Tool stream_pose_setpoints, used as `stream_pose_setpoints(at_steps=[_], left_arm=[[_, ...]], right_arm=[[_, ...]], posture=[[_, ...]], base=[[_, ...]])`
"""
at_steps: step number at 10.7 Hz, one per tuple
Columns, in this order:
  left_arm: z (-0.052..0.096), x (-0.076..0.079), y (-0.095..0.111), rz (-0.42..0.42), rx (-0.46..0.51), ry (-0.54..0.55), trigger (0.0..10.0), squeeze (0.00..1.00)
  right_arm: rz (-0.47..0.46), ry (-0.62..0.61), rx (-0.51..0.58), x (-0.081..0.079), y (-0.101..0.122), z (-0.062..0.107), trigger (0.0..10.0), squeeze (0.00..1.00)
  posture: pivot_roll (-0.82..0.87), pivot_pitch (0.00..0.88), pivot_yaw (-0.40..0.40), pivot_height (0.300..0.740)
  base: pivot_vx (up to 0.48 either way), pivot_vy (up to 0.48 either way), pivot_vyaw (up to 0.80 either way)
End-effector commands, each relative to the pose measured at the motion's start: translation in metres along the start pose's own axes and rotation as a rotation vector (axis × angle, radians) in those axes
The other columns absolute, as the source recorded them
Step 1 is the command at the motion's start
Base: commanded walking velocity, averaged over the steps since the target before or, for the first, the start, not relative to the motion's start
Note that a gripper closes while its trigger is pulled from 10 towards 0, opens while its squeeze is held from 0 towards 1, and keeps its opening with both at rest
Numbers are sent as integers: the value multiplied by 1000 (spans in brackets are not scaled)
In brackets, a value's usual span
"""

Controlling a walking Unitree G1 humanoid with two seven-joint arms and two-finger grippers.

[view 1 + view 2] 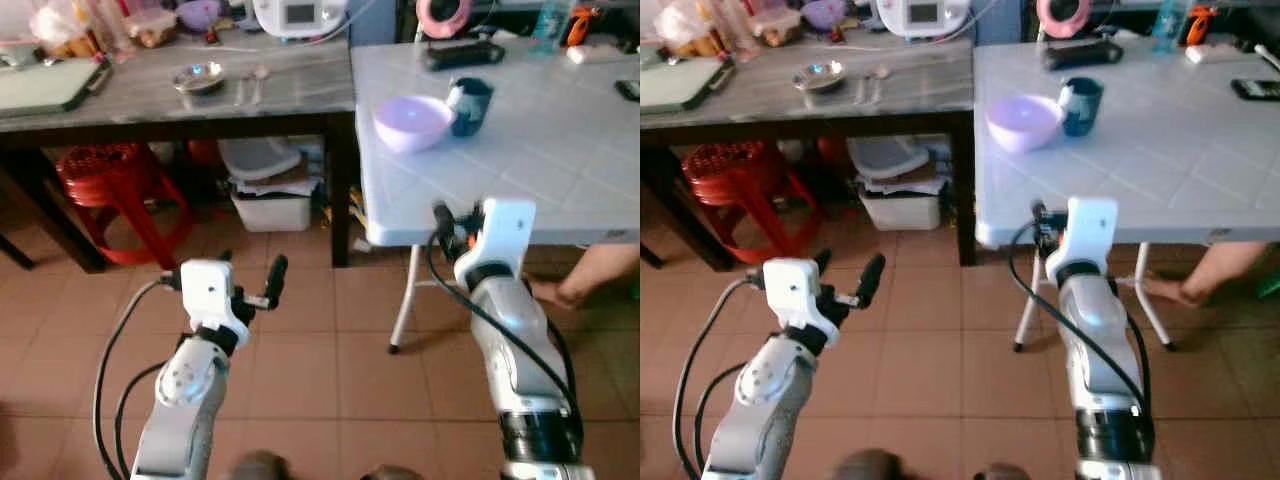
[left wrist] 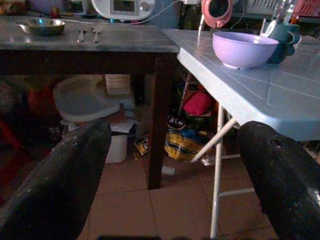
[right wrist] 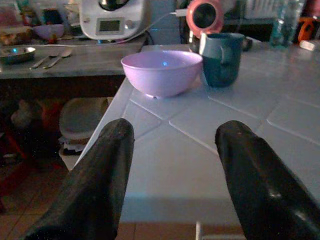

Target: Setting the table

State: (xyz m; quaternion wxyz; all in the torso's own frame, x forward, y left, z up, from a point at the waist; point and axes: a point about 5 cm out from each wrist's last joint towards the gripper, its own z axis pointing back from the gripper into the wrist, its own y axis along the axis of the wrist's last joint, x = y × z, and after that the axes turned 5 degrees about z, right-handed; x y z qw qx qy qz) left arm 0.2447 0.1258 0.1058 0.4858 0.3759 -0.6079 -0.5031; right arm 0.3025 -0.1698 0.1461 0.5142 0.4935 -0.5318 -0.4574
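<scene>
A purple bowl (image 1: 412, 122) and a teal mug (image 1: 469, 105) stand side by side near the left edge of the white folding table (image 1: 520, 170). On the grey-topped dark table (image 1: 120, 100) to the left lie a small metal bowl (image 1: 198, 77) and two spoons (image 1: 250, 86). My right gripper (image 3: 172, 135) is open and empty at the white table's front edge, pointing at the purple bowl (image 3: 161, 71). My left gripper (image 1: 250, 270) is also open and empty. It is held just above table height over the tiled floor, short of the dark table.
A red stool (image 1: 110, 175) and a white bin (image 1: 270, 195) sit under the dark table. A white appliance (image 1: 298, 15) stands at the back. A black object (image 1: 460, 52) lies behind the mug. Part of a person (image 1: 590, 275) shows under the white table at the right.
</scene>
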Motion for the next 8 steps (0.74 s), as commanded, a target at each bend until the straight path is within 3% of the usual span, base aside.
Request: stream_pose_setpoints(at_steps=[1,3,4,6,7,8], left_arm=[[1,-7,3,-11,2,18,10000,0],[1,-7,2,-13,0,18,10000,0],[1,-7,3,-11,1,16,10000,0],[1,-8,3,-11,-2,20,10000,0],[1,-8,3,-8,-1,21,10000,0],[1,-8,3,-1,3,22,10000,0]], right_arm=[[20,49,33,-11,7,-3,10000,1000],[54,75,63,-14,13,-6,10000,1000],[56,96,67,-16,13,-7,10000,0],[54,131,88,-23,15,-5,10000,0],[27,161,113,-26,18,-4,10000,1000],[45,188,125,-30,21,-5,10000,1000]], posture=[[-10,96,56,740],[-9,97,56,740],[-7,98,56,740],[-5,99,58,740],[-4,99,58,740],[-3,100,59,740]], base=[[458,0,0],[472,0,0],[480,0,0],[480,0,0],[480,0,0],[469,0,0]])
